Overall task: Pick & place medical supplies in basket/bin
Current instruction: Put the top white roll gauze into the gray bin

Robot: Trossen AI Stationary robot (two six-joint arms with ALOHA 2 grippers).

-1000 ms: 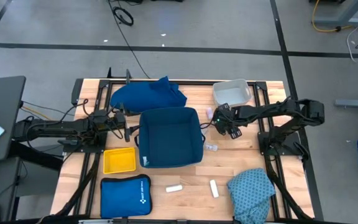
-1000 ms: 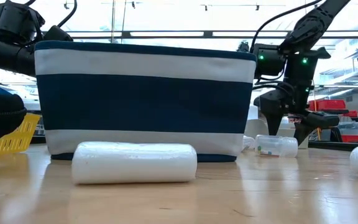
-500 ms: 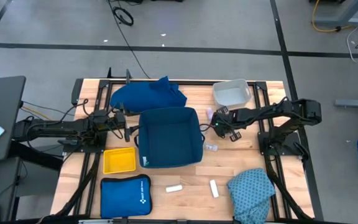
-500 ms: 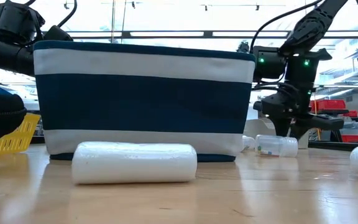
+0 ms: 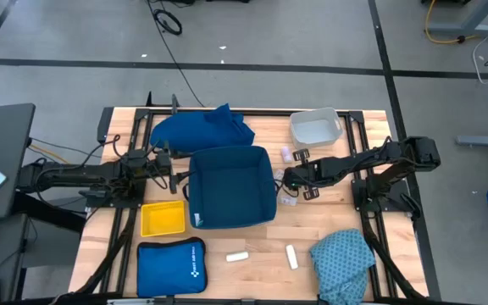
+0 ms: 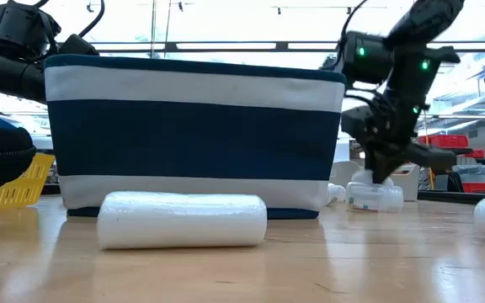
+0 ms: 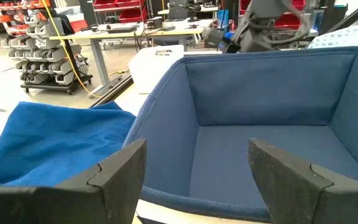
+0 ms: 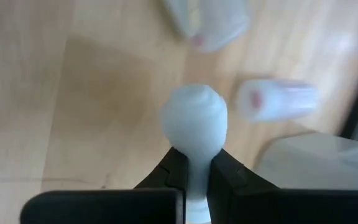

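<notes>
My right gripper (image 5: 288,180) slants down just right of the dark-blue basket (image 5: 231,186) and is shut on a small pale vial (image 8: 193,121). Another clear vial (image 5: 288,201) lies on the table below it, also in the low view (image 6: 375,198). Two white rolls (image 5: 237,256) (image 5: 291,256) lie near the front edge. The teal speckled cloth (image 5: 343,263) lies at the front right, the dark-blue cloth (image 5: 202,129) behind the basket. My left gripper (image 5: 172,169) waits open at the basket's left wall (image 7: 166,124). My right gripper pinches the vial between its two fingertips (image 8: 178,168) on a narrow part (image 8: 195,167). The vial's rounded end sticks out beyond the fingertips. The fingers come slanting down from the table's right. In the low view the vial (image 6: 362,178) sits just above the table.
A clear plastic bin (image 5: 316,127) stands at the back right, with two more small vials (image 5: 285,153) in front of it. A yellow tray (image 5: 163,218) and a flat bright-blue pouch (image 5: 170,267) lie at the front left.
My right gripper has shut on the small vial beside the basket's right wall, rolling its wrist as it went. The vial has come up off the table with it.
</notes>
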